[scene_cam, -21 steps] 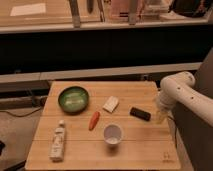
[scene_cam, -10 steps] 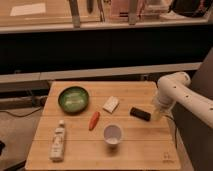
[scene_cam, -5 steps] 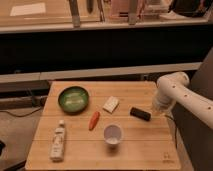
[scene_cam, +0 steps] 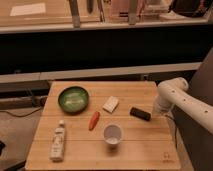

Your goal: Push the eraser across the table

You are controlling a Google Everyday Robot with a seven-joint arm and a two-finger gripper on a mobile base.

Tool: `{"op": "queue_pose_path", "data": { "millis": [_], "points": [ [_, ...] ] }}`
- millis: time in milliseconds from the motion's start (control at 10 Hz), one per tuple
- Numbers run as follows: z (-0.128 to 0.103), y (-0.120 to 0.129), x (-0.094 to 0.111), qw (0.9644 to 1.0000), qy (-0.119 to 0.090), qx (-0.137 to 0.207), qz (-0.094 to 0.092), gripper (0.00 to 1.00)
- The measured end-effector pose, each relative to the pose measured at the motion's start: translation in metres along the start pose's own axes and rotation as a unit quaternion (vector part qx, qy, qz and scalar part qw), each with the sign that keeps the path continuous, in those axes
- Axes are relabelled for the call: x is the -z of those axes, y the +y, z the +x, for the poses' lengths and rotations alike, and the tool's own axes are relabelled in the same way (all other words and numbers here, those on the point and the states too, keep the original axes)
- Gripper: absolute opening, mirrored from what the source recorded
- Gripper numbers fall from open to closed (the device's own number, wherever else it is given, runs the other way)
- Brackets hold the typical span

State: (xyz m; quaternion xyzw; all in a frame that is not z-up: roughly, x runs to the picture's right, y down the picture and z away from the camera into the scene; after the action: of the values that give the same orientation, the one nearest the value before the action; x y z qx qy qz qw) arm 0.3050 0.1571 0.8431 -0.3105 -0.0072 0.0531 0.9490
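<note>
The eraser [scene_cam: 140, 114], a small flat black oblong block, lies on the light wooden table [scene_cam: 80, 155] right of centre. The white arm comes in from the right edge. My gripper [scene_cam: 156, 111] is low over the table, just right of the eraser's right end, very close to it; I cannot tell whether it touches.
A white rectangular block [scene_cam: 111, 104] lies left of the eraser. An orange carrot [scene_cam: 93, 120], a white cup [scene_cam: 112, 134], a green bowl [scene_cam: 73, 98] and a white bottle [scene_cam: 58, 143] lie further left. A dark shelf runs behind the table.
The arm's end has dropped slightly and shifted left toward the eraser's right end. The eraser and the other objects have not visibly moved.
</note>
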Motion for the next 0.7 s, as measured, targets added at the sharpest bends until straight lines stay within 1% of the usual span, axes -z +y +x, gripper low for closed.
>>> {"op": "queue_pose_path", "data": {
  "millis": [200,400,600,700],
  "points": [
    [-0.002,-0.003,-0.011,1.0,0.0,0.005,-0.001,0.02],
    [-0.008,-0.005,-0.013,0.9999,0.001,0.011,-0.002,0.02],
    [-0.028,-0.009,-0.015,0.9997,0.004,0.025,-0.004,0.02],
    [-0.034,-0.01,-0.015,0.9995,0.006,0.03,-0.006,0.02]
  ]
}}
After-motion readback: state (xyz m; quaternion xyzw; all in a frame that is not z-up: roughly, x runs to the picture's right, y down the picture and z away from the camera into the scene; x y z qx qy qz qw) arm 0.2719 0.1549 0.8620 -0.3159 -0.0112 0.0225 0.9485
